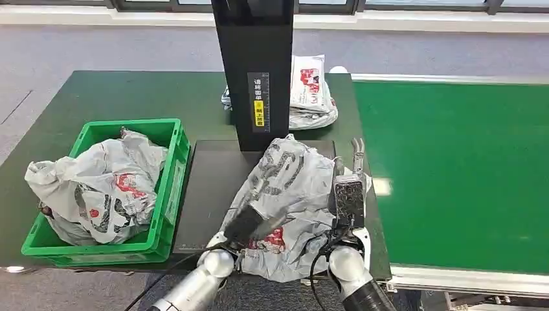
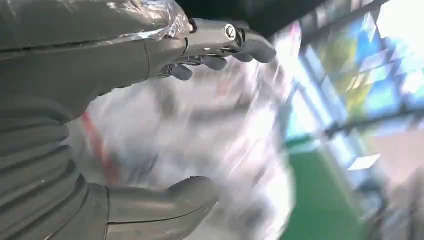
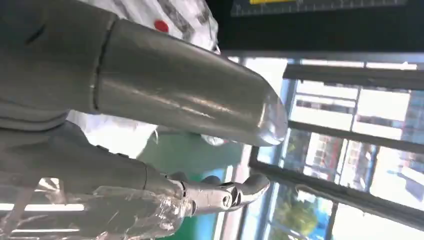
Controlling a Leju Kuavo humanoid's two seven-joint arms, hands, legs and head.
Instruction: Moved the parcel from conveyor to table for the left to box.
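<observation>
Black post (image 1: 254, 65) behind parcel (image 1: 288, 188) — crate (image 1: 169, 188) left.

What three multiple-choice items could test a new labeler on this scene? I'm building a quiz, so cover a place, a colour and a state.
1. Where does the grey parcel between the hands lie?
A. On the black mat by the scanner post
B. On the conveyor
C. In the crate

2. What colour is the crate?
A. Blue
B. Green
C. Red

3. What is the crate's state?
A. Tipped over
B. Holding only a book
C. Holding a grey bag

Answers:
1. A: the parcel rests on the black mat in front of the scanner post, left of the conveyor.
2. B: its walls are bright green.
3. C: a crumpled grey bag fills the upright crate.
</observation>
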